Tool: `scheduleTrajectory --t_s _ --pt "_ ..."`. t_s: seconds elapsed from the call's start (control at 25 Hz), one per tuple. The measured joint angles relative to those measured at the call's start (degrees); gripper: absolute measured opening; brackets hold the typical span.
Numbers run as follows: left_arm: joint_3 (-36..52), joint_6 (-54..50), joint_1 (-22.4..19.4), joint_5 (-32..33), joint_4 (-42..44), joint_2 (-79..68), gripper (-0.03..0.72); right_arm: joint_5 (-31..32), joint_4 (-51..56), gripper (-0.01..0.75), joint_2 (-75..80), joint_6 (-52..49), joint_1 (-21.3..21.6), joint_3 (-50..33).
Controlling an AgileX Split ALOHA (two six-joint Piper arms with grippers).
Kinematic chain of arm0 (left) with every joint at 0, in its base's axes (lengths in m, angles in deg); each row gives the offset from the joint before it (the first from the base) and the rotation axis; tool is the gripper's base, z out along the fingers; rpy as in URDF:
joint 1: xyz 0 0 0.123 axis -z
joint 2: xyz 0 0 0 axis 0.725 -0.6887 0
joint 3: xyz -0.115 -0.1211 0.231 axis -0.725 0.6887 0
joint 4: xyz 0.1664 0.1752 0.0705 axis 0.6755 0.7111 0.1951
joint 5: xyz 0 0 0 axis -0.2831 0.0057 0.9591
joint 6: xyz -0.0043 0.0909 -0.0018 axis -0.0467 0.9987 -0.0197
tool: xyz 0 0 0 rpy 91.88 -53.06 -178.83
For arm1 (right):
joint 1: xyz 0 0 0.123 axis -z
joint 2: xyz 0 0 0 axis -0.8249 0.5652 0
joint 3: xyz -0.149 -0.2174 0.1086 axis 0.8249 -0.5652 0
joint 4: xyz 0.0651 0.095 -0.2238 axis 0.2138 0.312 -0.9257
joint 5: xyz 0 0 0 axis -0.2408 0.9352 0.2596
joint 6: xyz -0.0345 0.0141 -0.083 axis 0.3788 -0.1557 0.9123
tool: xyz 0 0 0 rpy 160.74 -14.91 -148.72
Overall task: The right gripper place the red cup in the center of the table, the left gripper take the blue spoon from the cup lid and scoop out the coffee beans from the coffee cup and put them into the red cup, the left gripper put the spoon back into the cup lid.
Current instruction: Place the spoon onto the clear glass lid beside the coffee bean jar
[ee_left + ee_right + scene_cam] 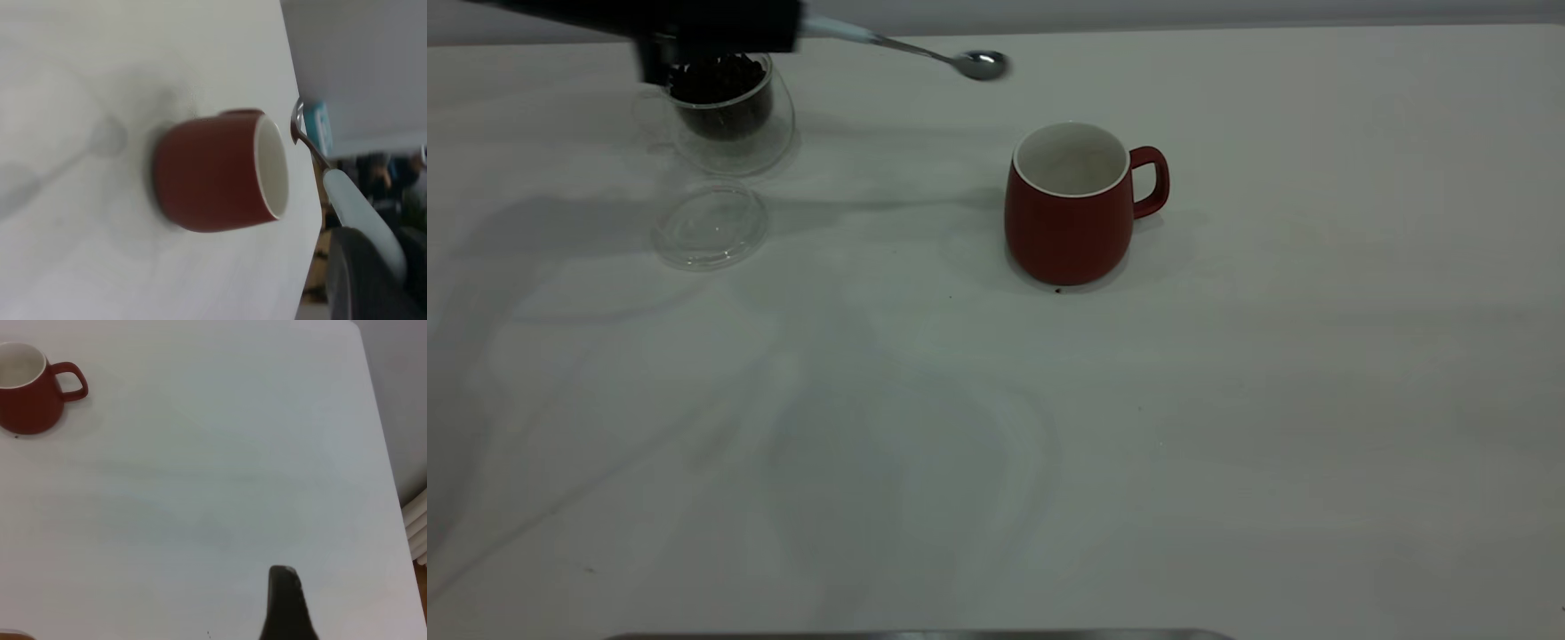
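A wide white table (1227, 400) fills the scene. Near its middle stands the red cup (1069, 209), upright, white inside and empty as far as I can see, its loop handle turned toward the right arm's side.

Toward the far left corner stands the coffee cup (729, 124), a clear glass cup with a heap of dark coffee beans (720, 78) in it. Just in front of it, the clear cup lid (710, 224) lies flat on the table with nothing on it.

The left gripper (720, 36) hangs over the coffee cup, clamped on the pale handle of the blue spoon (925, 52). The spoon sticks out sideways in the air toward the red cup, and its shiny bowl sits above the table behind the cup, with no beans visible in it.

The right gripper (287, 607) shows only as a dark finger at the edge of its own wrist view, well apart from the red cup; I cannot tell whether it is spread or closed.
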Motion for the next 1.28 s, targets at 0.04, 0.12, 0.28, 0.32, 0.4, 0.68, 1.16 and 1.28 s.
scheduleTrajectory --t_s 0.04,0.12,0.28,0.32,0.4,0.68,1.16,1.28 --pt "0.0 -0.39 -1.07 0.02 0.07 0.0 0.124 0.0 0.0 0.546 0.0 0.0 0.0 0.0" --pt "0.0 -1.1 -2.78 0.08 0.58 0.05 0.124 0.0 0.0 0.546 0.0 0.0 0.0 0.0" --pt "0.0 -3.62 -6.32 0.26 3.68 0.95 0.124 0.0 0.0 0.546 0.0 0.0 0.0 0.0" --pt "0.0 -4.39 -7.49 0.41 4.32 1.19 0.124 0.0 0.0 0.546 0.0 0.0 0.0 0.0" --pt "0.0 -5.84 -9.77 0.41 5.87 1.33 0.124 0.0 0.0 0.546 0.0 0.0 0.0 0.0" --pt "0.0 -8.34 -17.44 0.41 13.48 1.33 0.123 0.0 0.0 0.546 0.0 0.0 0.0 0.0" --pt "0.0 -11.5 -20.15 0.56 25.44 0.56 0.123 0.0 0.0 0.546 0.0 0.0 0.0 0.0" --pt "0.0 -11.12 -19.61 0.63 23.37 -0.78 0.123 0.0 0.0 0.546 0.0 0.0 0.0 0.0"
